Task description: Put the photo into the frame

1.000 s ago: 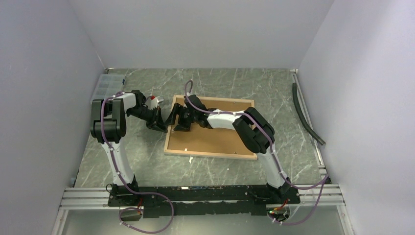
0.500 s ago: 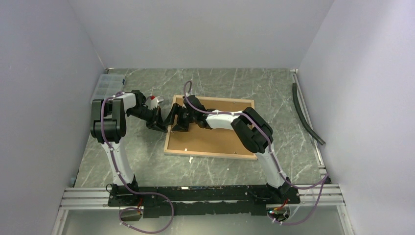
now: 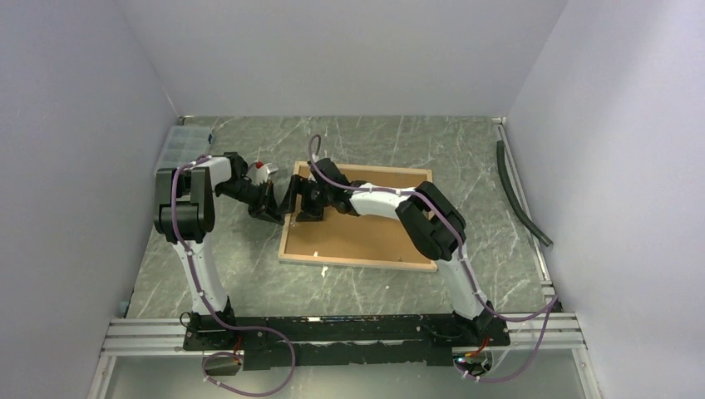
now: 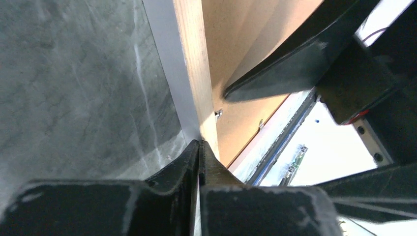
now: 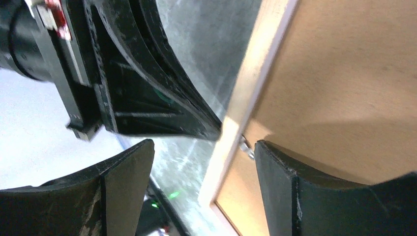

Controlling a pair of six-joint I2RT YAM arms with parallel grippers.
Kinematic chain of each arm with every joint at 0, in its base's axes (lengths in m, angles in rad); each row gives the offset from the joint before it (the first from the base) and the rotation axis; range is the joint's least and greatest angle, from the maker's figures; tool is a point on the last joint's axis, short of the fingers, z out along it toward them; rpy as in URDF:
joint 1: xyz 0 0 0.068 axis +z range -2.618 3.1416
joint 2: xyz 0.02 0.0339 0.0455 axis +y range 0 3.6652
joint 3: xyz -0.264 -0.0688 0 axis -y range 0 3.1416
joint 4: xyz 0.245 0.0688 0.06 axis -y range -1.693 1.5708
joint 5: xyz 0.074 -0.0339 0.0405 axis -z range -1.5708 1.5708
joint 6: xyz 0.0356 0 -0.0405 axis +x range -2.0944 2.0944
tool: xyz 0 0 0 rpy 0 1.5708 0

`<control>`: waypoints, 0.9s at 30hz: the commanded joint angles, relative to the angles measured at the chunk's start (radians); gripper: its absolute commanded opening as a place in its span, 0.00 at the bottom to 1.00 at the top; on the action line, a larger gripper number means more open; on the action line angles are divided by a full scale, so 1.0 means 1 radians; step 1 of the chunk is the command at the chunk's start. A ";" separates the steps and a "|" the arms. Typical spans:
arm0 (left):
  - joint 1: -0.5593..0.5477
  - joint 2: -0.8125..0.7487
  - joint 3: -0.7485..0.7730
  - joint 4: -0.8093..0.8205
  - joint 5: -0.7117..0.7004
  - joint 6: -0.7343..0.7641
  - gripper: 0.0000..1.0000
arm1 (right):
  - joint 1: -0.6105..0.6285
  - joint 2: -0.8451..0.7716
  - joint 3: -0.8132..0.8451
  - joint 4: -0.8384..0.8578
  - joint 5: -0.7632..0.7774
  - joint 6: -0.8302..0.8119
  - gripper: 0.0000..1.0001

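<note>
Left wrist view: left claw point(image 4: 199, 146) pressed together at the frame point(image 4: 191, 59) rim; right claw point(image 5: 202, 145) spread astride it.

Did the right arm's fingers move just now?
Yes. The right fingers opened slightly wider at the frame's left rim.

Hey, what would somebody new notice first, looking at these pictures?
The frame lies back-up in the middle of the table, with a brown backing panel filling it. Both grippers come together at its left rim. The left gripper is shut with its tips at the rim's outer side, and the right gripper is open astride the rim.
</note>
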 commanded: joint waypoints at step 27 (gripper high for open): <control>0.216 -0.380 0.177 -0.369 -0.020 0.256 0.95 | 0.201 -0.479 -0.337 -0.664 0.482 -0.846 0.57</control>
